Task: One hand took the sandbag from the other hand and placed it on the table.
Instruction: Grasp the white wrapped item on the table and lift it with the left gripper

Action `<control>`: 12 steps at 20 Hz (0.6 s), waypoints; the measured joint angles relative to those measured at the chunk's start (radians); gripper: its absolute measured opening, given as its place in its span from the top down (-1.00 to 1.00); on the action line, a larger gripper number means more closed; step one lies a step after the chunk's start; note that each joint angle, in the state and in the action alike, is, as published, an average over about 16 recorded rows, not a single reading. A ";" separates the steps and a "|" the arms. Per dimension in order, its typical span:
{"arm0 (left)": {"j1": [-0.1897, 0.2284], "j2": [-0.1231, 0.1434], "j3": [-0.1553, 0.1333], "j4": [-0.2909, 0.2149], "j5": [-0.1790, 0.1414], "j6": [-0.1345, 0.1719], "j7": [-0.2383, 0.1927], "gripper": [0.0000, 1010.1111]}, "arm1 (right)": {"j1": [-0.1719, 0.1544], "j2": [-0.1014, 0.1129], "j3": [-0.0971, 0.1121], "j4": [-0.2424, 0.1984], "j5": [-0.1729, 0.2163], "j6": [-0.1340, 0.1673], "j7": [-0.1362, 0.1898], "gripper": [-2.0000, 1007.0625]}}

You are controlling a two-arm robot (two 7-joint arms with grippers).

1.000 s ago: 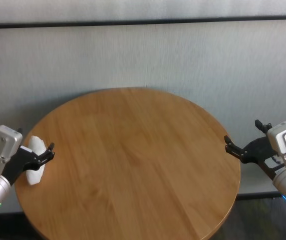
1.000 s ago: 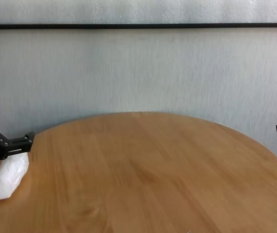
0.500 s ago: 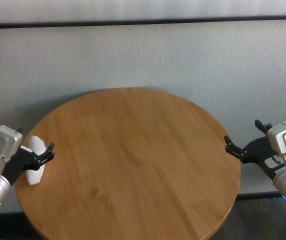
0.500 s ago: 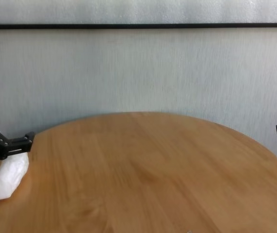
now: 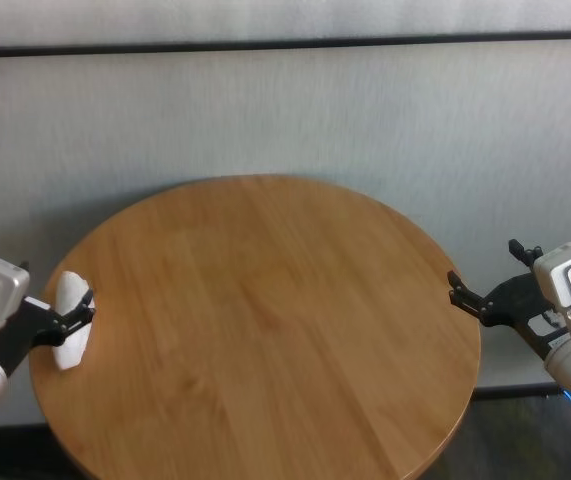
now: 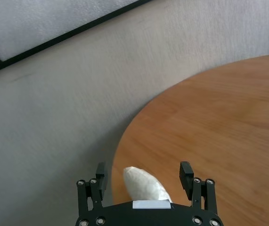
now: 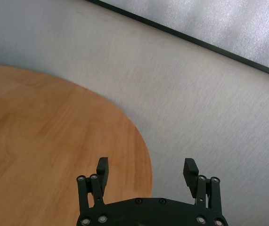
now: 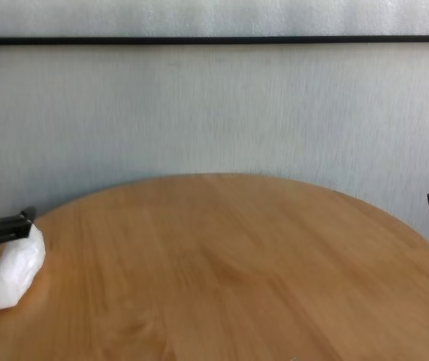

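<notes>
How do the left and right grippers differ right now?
The left gripper sits over the table's left edge with the sandbag lying below its spread fingers; the right gripper has nothing between its fingers and hangs just off the right edge. Both are open.

The head view looks steeply down on most of the round surface (image 5: 265,320); the chest view faces it lower and nearer (its near rim cut off). Each wrist view looks past its own tool at one opposite edge of the surface.
</notes>
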 joint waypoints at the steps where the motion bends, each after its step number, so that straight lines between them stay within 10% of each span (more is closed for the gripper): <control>1: 0.006 0.001 -0.007 -0.008 -0.003 0.005 0.002 -0.98 | 0.000 0.000 0.000 0.000 0.000 0.000 0.000 -0.99; 12: 0.076 -0.026 -0.097 -0.107 -0.106 0.117 0.013 -0.98 | 0.000 0.000 0.000 0.000 0.000 0.000 0.000 -0.99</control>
